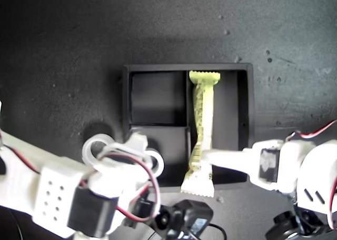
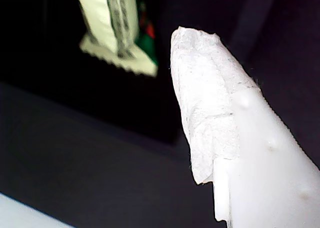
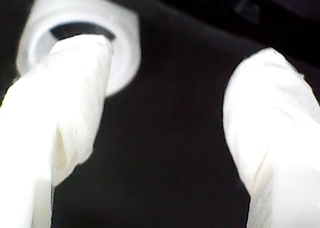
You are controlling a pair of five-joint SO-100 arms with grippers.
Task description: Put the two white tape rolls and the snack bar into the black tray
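The snack bar (image 1: pixel 202 119) lies lengthwise in the long compartment of the black tray (image 1: pixel 158 68), its near crimped end overhanging the tray's wall. My first gripper (image 1: pixel 206 157) reaches in from the exterior view's right. Its padded finger (image 2: pixel 215 113) sits over the bar's near part, and the bar's end (image 2: pixel 115 28) shows apart from it. My second gripper (image 1: pixel 145 151) is open at the tray's near small compartment, one fingertip in the hole of a white tape roll (image 3: pixel 125 43) (image 1: pixel 156 163). The other white tape roll (image 1: pixel 97 148) rests outside the tray, at the exterior view's left.
The tray's far small compartment (image 1: pixel 158 98) holds nothing. Dark matte tabletop (image 1: pixel 63 66) surrounds the tray. Black wrist cameras and cables (image 1: pixel 184 216) crowd the near edge of the exterior view. Red and black wires (image 1: pixel 150 185) loop over my second arm.
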